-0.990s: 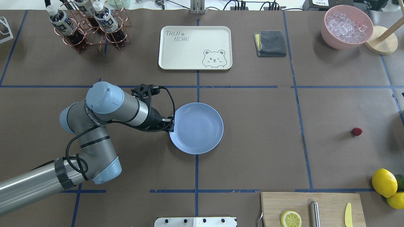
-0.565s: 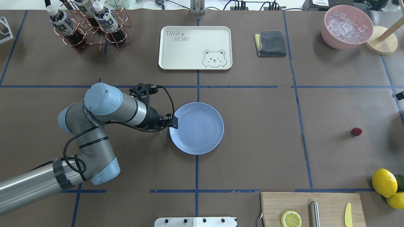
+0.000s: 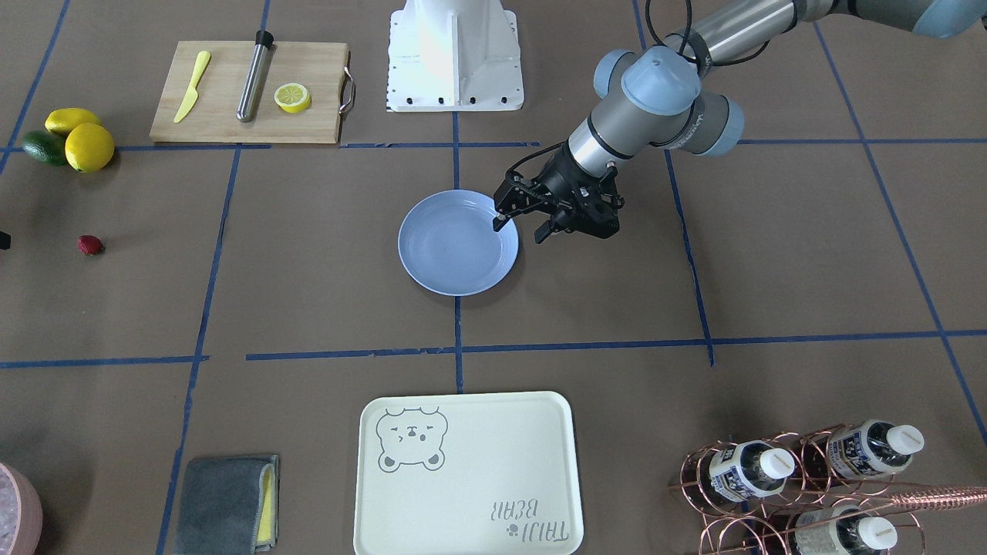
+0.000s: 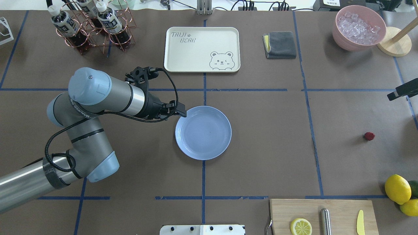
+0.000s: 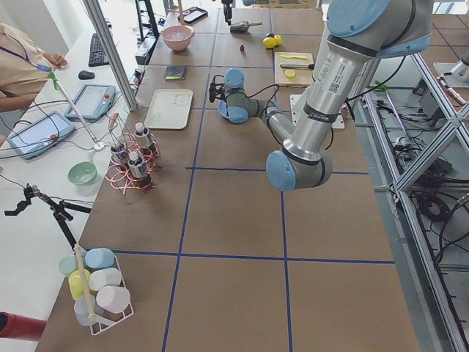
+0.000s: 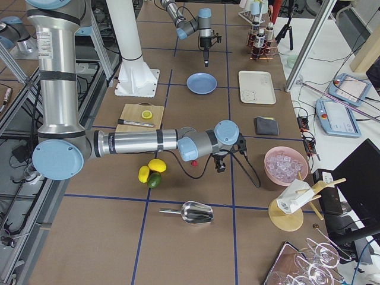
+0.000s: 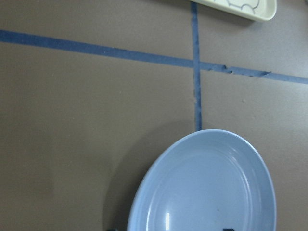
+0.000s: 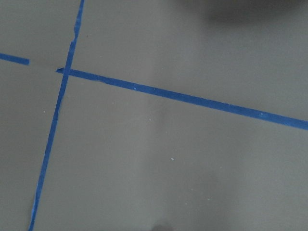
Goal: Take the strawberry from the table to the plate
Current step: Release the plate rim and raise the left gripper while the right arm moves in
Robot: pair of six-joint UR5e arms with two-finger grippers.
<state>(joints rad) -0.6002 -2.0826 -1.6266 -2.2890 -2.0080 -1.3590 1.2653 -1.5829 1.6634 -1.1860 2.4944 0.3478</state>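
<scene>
Here's the wide brown paper-covered table (image 4: 261,147), squared off with blue tape. The big grey-and-pale-blue left arm (image 4: 98,98) comes in from the robot's left, elbow folded, wrist aimed at the centre. The grey right arm (image 6: 136,141) stretches low and long over the robot's right end of the table, seen best from the right-side camera.

On the far side of the centre square sits the cream rectangular bear-print tray (image 4: 202,49), lying flat. At the robot's near edge is the pale wooden cutting board (image 4: 343,209).

Dead centre, the round glossy light-blue plate (image 4: 204,133) lies right on a tape line. Up in the far right corner stands the pink bowl (image 4: 339,36), filled with ice.

Now the left claw (image 3: 520,230): it hangs above the plate's rim on the robot's left side, black fingers (image 3: 500,223) spread apart. One tip is over the rim and the other out over bare table.

The right claw (image 6: 220,166) points down at the table, and I can't tell whether it is spread or pressed together. Its wrist camera shows only paper and tape.

Whole yellow lemons (image 4: 397,188) cluster at the right edge, and a yellow lemon half (image 4: 301,226) rests on the board.

And the tiny dark-red bumpy strawberry (image 4: 369,136) sits on the table in the right-hand square. It is well apart from the plate, between the bowl and the lemons.
</scene>
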